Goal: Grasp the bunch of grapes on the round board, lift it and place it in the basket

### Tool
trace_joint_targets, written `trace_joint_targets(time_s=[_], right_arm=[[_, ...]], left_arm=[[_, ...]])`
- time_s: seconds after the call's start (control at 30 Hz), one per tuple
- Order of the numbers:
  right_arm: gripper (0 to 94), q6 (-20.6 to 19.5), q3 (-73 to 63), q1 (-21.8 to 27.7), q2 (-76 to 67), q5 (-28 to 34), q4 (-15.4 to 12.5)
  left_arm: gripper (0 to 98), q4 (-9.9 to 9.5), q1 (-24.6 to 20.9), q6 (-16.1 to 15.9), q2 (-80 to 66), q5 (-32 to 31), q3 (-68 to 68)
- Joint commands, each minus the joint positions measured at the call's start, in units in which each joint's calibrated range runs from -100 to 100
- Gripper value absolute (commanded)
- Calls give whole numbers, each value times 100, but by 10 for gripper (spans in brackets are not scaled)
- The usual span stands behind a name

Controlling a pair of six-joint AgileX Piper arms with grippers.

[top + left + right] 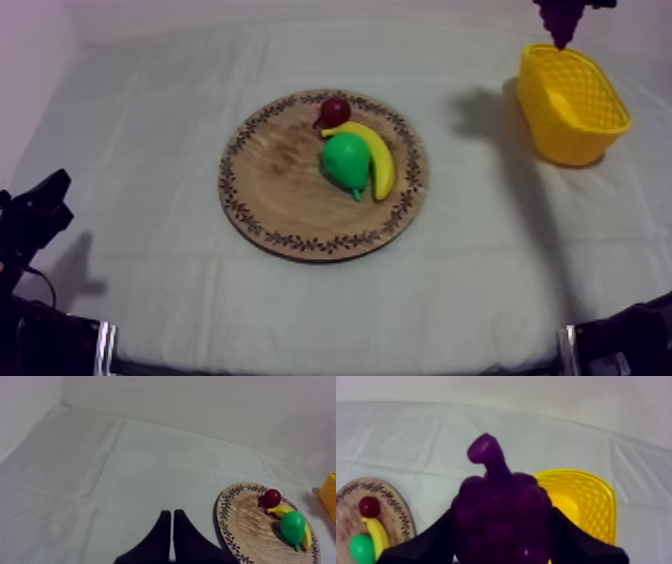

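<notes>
- My right claw (503,536) is clamped on the grapes (501,503), above the basket (578,140).
- My left claw (172,515) has its fingers together, near the board (245,523).

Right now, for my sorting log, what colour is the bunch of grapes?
Dark purple; the bunch of grapes shows best in the right wrist view.

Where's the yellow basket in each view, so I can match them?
Top view: yellow basket at the right, below the grapes.
Left wrist view: its edge beyond the wooden board.
Right wrist view: basket behind the grapes in the right claw.
Shared landmark: the wooden board.
</notes>
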Motion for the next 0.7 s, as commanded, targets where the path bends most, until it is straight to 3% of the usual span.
trace_joint_targets(time_s=[0.0, 0.23, 0.67], right_arm=[[215, 58, -95, 253, 147, -22, -7], [215, 190, -374, 599, 731, 133, 18], [217, 70, -1194, 812, 2057, 1419, 262]], left_arm=[[1, -4, 0, 0, 0, -5, -2], [1, -4, 0, -3, 0, -5, -2], [1, -4, 0, -5, 0, -5, -2]])
